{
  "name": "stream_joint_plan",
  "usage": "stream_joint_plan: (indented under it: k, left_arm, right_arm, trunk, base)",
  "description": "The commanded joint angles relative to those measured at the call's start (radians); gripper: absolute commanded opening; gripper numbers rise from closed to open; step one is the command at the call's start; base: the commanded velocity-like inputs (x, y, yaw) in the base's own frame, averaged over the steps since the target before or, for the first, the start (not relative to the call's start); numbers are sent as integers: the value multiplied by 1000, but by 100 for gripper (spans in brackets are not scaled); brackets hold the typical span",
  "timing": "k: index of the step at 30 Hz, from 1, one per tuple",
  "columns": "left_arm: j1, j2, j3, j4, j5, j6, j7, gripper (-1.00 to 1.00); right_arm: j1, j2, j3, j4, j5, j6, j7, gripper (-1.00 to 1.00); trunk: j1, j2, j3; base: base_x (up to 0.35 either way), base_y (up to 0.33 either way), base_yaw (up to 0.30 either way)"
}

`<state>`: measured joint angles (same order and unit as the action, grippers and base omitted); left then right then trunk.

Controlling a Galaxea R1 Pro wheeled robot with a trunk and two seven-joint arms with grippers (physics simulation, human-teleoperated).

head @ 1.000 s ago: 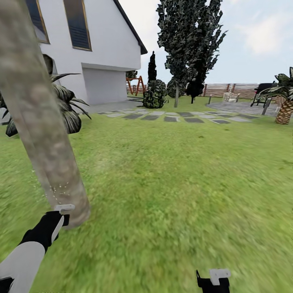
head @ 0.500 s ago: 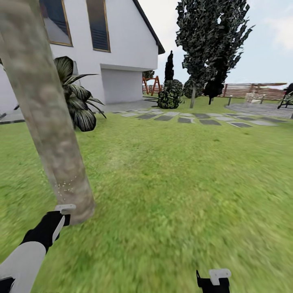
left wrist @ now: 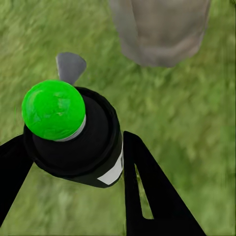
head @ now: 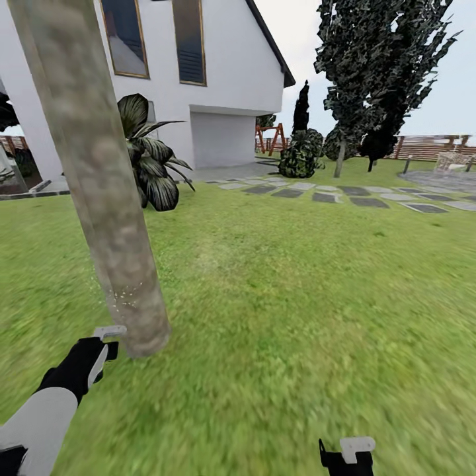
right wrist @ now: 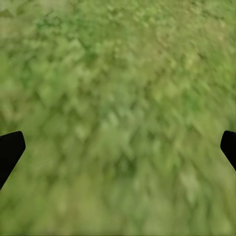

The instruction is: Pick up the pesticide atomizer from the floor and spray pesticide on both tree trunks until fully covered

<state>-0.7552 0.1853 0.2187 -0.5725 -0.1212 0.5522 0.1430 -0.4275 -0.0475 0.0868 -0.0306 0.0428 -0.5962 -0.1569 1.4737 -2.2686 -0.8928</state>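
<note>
My left gripper (head: 106,336) is shut on the pesticide atomizer (left wrist: 96,145), a dark bottle with a white band; its round tip (left wrist: 53,109) shows bright green, with a grey nozzle beside it. The gripper hangs low, just short of the base of the near tree trunk (head: 106,198), a thick mottled grey-tan column leaning up to the left. Fine pale specks dot the trunk's lower part (head: 120,296). The second tree (head: 387,66) stands far off on the lawn, its thin trunk (head: 340,160) below dark foliage. My right gripper (head: 348,451) is open over bare grass.
A white house (head: 211,79) stands behind, with a spiky dark plant (head: 149,165) beside the near trunk. Stepping stones (head: 330,196) cross the lawn toward the grey paved patio (head: 439,178). Dark bushes (head: 301,155) and a slatted fence (head: 433,147) are far back.
The camera has turned left, so the whole picture has shifted right. The near trunk now sits closer to the middle. The left gripper keeps its hold on the atomizer.
</note>
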Motion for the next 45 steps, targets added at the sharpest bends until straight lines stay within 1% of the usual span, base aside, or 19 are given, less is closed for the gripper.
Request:
stream_joint_plan:
  k: [1, 2, 3, 4, 6, 8, 9, 12, 14, 15, 16, 17, 18, 19, 22, 25, 30, 38, 45]
  left_arm:
    - [-14, -4, 2, -2, -15, 6, -37, -100]
    - [-36, -4, 1, -2, -16, 8, -81, -100]
    - [-84, 2, 1, -2, -22, 11, -139, -100]
    - [-103, 11, 2, -2, -25, 11, -143, -100]
    - [-117, 57, 6, 0, -24, 13, -146, -100]
    - [-121, 82, 4, -1, -22, 11, -148, -100]
    - [-122, 80, 3, -4, -21, 10, -149, -100]
    - [-134, 48, 1, -47, -20, 16, -150, -100]
    - [-148, 55, 2, -56, -22, 19, -151, -100]
    - [-151, 62, 2, -57, -24, 19, -152, -100]
    - [-153, 79, 2, -58, -25, 20, -152, -100]
    - [-155, 99, 2, -58, -24, 20, -152, -100]
    - [-157, 128, 2, -58, -22, 21, -153, -100]
    - [-156, 137, 2, -58, -21, 20, -153, -100]
    - [-154, 134, 2, -57, -20, 19, -152, -100]
    - [-158, 115, 2, -58, -17, 18, -153, -100]
    - [-142, 115, -1, -58, -21, 12, -152, -100]
    - [-145, 115, 2, -59, -21, 14, -151, -100]
    - [-142, 116, -2, -59, -20, 11, -154, -100]
  right_arm:
    - [-1, 0, 8, 1, 5, -1, -10, 100]
    - [-1, -1, 8, 1, 5, -1, -10, 100]
    - [0, -1, 7, 1, 6, -1, -10, 100]
    - [-1, -2, 7, 1, 5, -1, -10, 100]
    - [-1, -2, 7, 1, 5, -1, -10, 100]
    - [-1, -2, 7, 1, 5, -1, -10, 100]
    - [-1, -2, 7, 1, 5, -1, -10, 100]
    - [-1, -2, 7, 1, 5, -1, -10, 100]
    - [-1, -2, 7, 1, 5, -1, -10, 100]
    - [-1, -2, 7, 1, 5, -1, -10, 100]
    - [-1, -2, 7, 1, 5, -1, -10, 100]
    - [-1, -2, 7, 1, 5, -1, -10, 100]
    - [-1, -2, 7, 0, 5, -1, -10, 100]
    - [-1, -2, 7, 1, 5, -1, -10, 100]
    - [-1, -2, 7, 0, 5, -1, -10, 100]
    - [-1, -2, 7, 0, 5, -1, -10, 100]
    - [-1, -2, 7, 0, 5, -1, -10, 100]
    - [-1, -2, 7, 1, 5, -1, -10, 100]
    - [0, -2, 7, 1, 5, -1, -10, 100]
  trunk:
    - [0, 0, -1]
    - [0, 0, -1]
    - [0, 0, -1]
    - [0, 0, -1]
    - [0, 0, -1]
    - [0, 0, -1]
    - [0, 0, -1]
    - [0, 0, -1]
    - [0, 0, -1]
    - [0, 0, -1]
    - [0, 0, -1]
    - [0, 0, -1]
    - [0, 0, -1]
    - [0, 0, -1]
    - [0, 0, -1]
    - [0, 0, -1]
    - [0, 0, -1]
    - [0, 0, -1]
    - [0, 0, -1]
  base:
    - [0, 0, 12]
    - [0, 0, 6]
    - [0, 0, 0]
    - [0, 0, 0]
    - [0, 0, 0]
    - [0, 0, 0]
    - [0, 0, 0]
    - [0, 0, 0]
    - [0, 0, 0]
    - [0, 0, 0]
    - [0, 0, 0]
    - [0, 0, 0]
    - [0, 0, 0]
    - [0, 0, 0]
    - [0, 0, 87]
    - [0, 0, 263]
    - [0, 0, 106]
    - [256, 26, 2]
    - [28, -108, 0]
